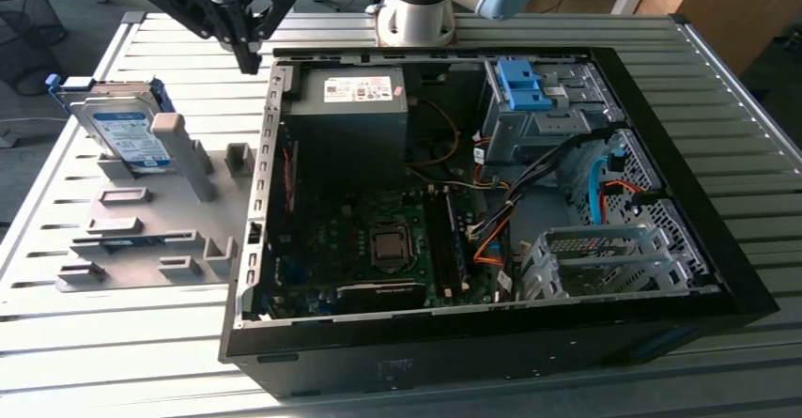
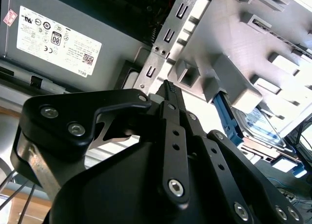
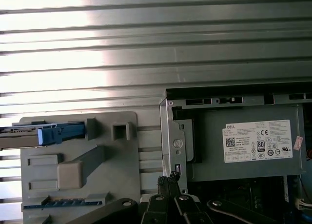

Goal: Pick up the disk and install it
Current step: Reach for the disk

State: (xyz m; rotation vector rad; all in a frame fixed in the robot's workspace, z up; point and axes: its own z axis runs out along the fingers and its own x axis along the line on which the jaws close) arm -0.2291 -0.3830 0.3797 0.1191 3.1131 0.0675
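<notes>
Exterior view: my gripper [image 1: 251, 59] hangs closed and empty by a corner of the computer case [image 1: 501, 362]. The disk [image 1: 123, 134] stands untouched in the grey holder [image 1: 150, 239], off to the gripper's side and apart from it. In both wrist views the fingertips [image 2: 169, 90] are pressed together, the disk [image 3: 29, 136] sits beyond them in its holder, and I judge that pickup and install are both still to do.

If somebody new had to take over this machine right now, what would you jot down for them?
The gripper is empty, jaws shut, hanging by the corner of the open computer case, beside the grey holder.
The disk stands on edge in that holder, at the exterior view's left, untouched.
Done: nothing that shows.
Left: the disk is not yet picked up, not yet installed in the case.
</notes>
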